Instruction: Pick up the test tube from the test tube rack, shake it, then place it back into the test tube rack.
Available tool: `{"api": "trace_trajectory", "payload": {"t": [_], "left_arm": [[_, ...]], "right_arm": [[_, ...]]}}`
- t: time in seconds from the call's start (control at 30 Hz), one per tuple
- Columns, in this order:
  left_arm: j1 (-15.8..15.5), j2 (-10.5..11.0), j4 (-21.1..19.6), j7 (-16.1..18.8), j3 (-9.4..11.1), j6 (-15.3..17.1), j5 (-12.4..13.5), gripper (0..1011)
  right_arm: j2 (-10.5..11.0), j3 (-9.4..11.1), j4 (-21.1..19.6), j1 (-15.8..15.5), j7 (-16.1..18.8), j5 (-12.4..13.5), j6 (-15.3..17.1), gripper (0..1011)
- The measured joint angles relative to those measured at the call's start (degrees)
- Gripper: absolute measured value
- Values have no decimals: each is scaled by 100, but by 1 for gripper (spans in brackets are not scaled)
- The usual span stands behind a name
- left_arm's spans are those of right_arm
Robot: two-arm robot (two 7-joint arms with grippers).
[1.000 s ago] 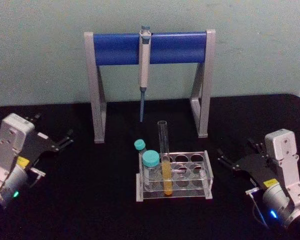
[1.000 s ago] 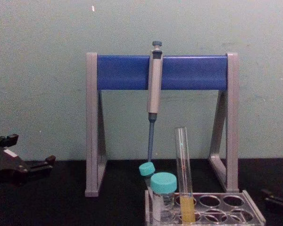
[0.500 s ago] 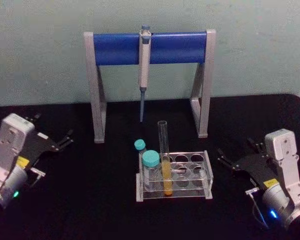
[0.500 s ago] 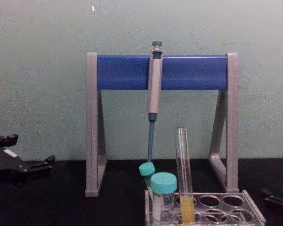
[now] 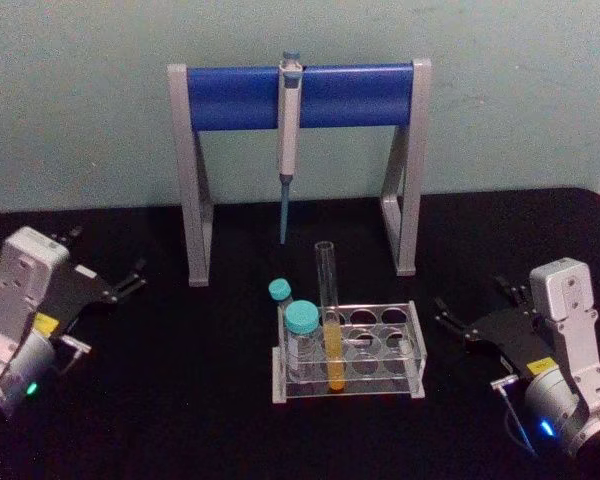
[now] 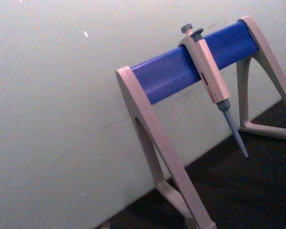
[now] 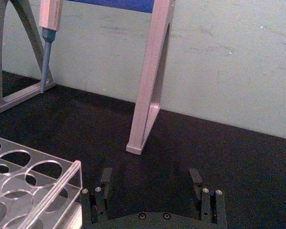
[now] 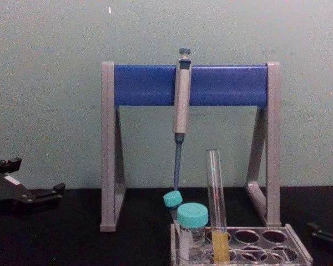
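The test tube point(image 5: 328, 312) stands upright in the test tube rack point(image 5: 412, 350), low in the centre of the head view, yellow liquid in its lower part. 2 teal-capped tubes point(image 5: 302, 335) sit just left of it in the same rack; the holes to its right are open. Bare black tabletop point(image 5: 180, 400) lies on both sides of the rack. The left end effector point(image 5: 130, 280) rests at the left edge, well apart, fingers spread and holding nothing. The right end effector point(image 5: 470, 322) sits at the lower right, near the rack's right end, its 2 fingers point(image 7: 106, 176) wide apart and empty. Behind, 1 pipette point(image 5: 288, 140) hangs on the pipette stand point(image 5: 240, 98).
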Motion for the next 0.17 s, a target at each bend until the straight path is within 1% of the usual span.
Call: {"api": "trace_trajectory", "payload": {"t": [0.17], "left_arm": [[0,0,0,0,0,0,0,1001]], "right_arm": [[0,0,0,0,0,0,0,1000]]}}
